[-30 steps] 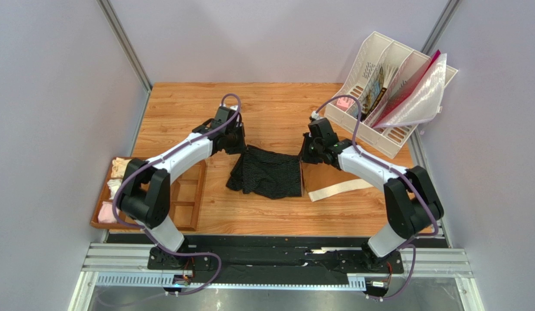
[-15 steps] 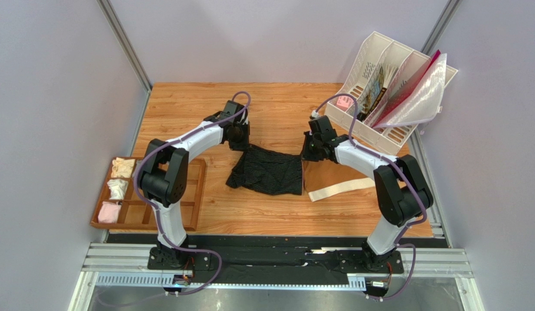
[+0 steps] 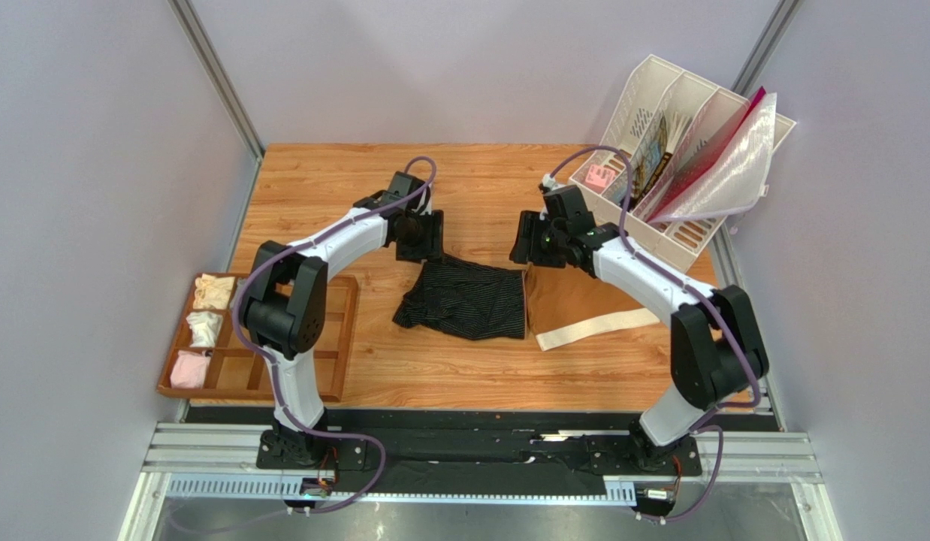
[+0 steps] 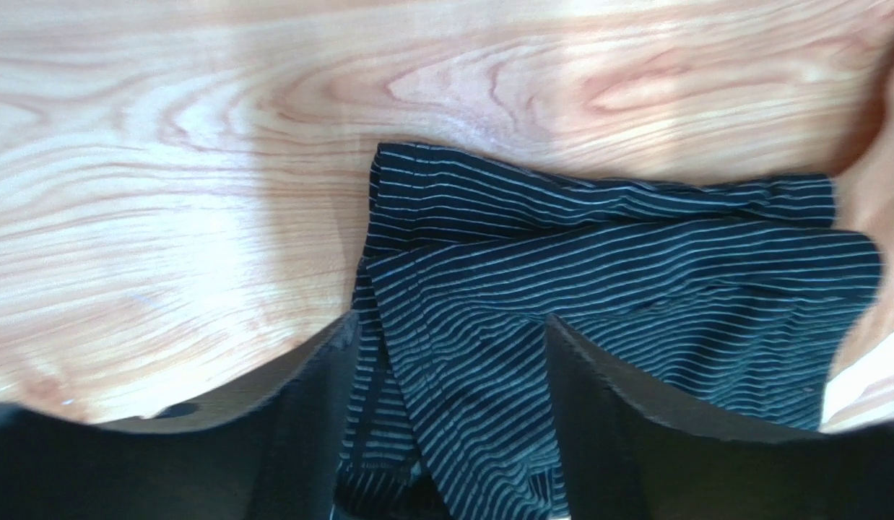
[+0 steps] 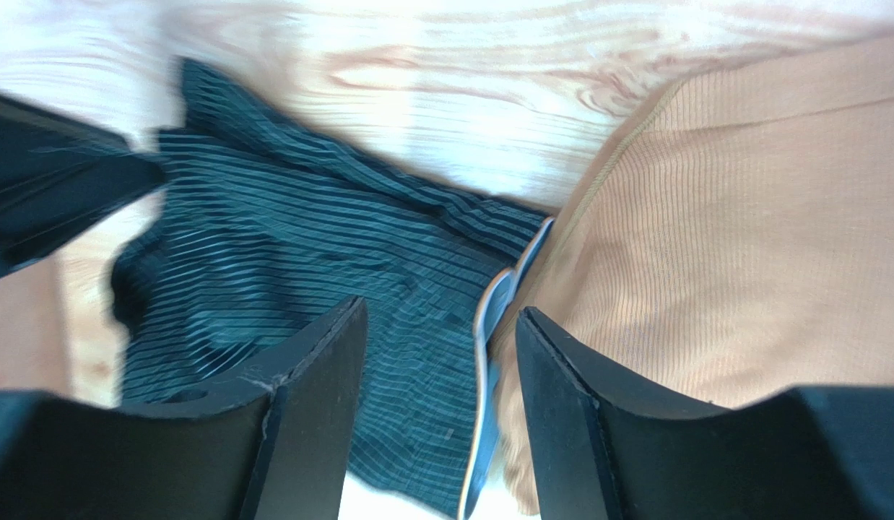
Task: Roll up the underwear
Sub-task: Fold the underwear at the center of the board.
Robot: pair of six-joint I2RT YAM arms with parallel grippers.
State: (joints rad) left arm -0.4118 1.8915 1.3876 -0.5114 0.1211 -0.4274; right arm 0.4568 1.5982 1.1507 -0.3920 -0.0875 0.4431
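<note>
Underwear lies rumpled at centre of desk, right edge touching brown briefs. I see left pincer above its far left corner, fingers spread, nothing pinched. Right pincer above far right corner, where the two garments meet, likewise spread and empty. Wooden tray sits by left arm, well apart from cloth.

The underwear at table centre, other briefs touching its right, tray left, file rack back right.
</note>
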